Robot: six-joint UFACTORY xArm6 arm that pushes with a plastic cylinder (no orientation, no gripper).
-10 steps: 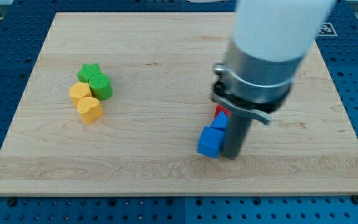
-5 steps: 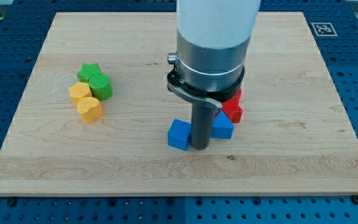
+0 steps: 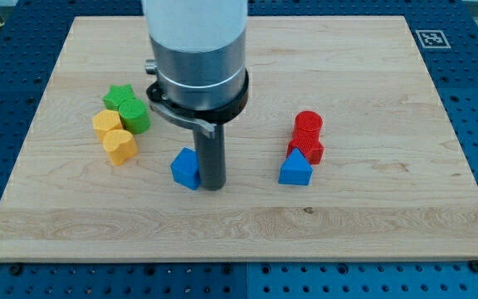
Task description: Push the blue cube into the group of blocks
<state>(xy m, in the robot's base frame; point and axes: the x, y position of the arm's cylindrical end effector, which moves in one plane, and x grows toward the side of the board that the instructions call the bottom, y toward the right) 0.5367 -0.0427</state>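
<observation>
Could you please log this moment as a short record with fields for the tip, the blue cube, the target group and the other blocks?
tip: my tip rests on the board, touching the blue cube's right side in the view
blue cube: blue cube, apart from the group, to its lower right in the view
target group: green star, green cylinder, yellow block, yellow heart, clustered at the view's left
other blocks: red cylinder, red block, blue triangular block, clustered at the view's right
</observation>
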